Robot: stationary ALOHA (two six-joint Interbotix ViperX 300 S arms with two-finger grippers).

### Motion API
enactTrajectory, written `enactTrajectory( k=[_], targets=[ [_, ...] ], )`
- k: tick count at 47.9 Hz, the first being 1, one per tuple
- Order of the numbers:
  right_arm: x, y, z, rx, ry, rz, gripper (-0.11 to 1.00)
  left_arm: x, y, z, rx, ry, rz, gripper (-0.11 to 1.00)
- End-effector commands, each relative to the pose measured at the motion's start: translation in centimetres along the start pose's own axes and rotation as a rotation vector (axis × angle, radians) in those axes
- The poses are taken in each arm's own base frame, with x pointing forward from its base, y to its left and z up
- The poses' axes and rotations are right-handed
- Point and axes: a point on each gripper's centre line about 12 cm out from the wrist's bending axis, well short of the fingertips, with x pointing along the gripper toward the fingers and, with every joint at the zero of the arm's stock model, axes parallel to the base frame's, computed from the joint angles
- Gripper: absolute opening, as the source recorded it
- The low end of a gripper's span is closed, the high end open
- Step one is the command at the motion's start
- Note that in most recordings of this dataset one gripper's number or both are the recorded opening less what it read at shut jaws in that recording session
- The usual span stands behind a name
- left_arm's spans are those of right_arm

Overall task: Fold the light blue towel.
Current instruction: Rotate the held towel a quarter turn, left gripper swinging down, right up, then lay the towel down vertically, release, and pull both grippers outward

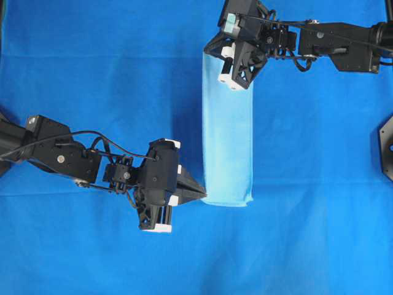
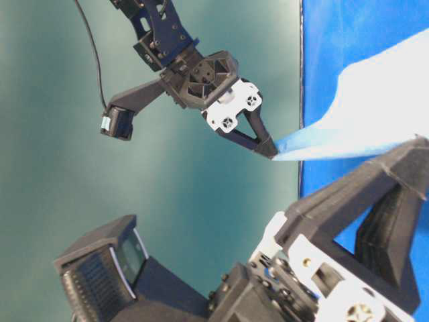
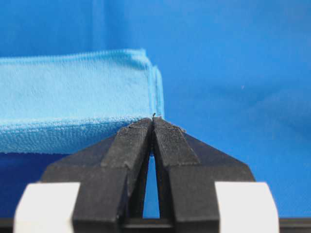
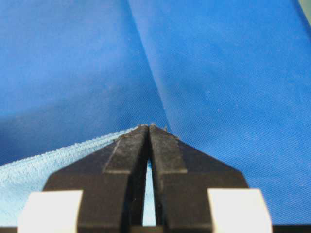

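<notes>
one fold is judged done: the light blue towel (image 1: 228, 132) is seen as a narrow doubled strip on the royal-blue backdrop (image 1: 92, 61), running top to bottom just right of centre. at least one more fold, end to end, looks outstanding. the left gripper (image 1: 198, 194) is clamped on the strip's near-left corner, jaws pinched together with fabric between. the right gripper (image 1: 216, 54) is likewise pinched on the far-left corner, lifted slightly off the backdrop in the table-level view.

light blue towel (image 1: 228, 129) | folded into narrow strip | both ends pinched
</notes>
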Motion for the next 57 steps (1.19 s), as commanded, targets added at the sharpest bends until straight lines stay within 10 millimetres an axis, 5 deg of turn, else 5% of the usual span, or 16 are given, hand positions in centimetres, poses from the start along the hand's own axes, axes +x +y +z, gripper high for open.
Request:
enactTrajectory(
  k=[1,9,12,20,25,39,57],
  targets=[
    [-0.2,-1.2,1.2,0.019,-0.033,-0.023,0.01,-0.6,-1.1,1.4,0.016,-0.033,-0.024,0.01],
    [0.1,-1.4,0.9,0.035,-0.024,-0.025,0.02,-0.7,-0.9,1.4,0.02,-0.032,-0.02,0.01],
    [-0.1,-1.6,0.8,0.05,-0.024,-0.029,0.15,-0.7,-0.9,1.4,0.02,-0.033,-0.02,0.06],
    [-0.3,-1.7,0.4,0.053,-0.016,-0.032,0.62,-1.2,-0.8,1.5,0.02,-0.026,-0.017,0.54],
    [-0.7,-1.7,0.4,0.053,-0.02,-0.032,0.6,-2.3,-0.8,1.7,0.02,0.009,-0.015,0.78],
    [-4.3,-1.7,1.4,0.056,-0.083,-0.038,0.6,-7.0,-0.7,2.8,0.02,0.024,-0.012,0.68],
    [-13.9,2.1,-0.7,0.031,-0.218,0.05,0.59,-13.3,2.8,2.9,0.037,-0.242,0.07,0.68]
  ],
)
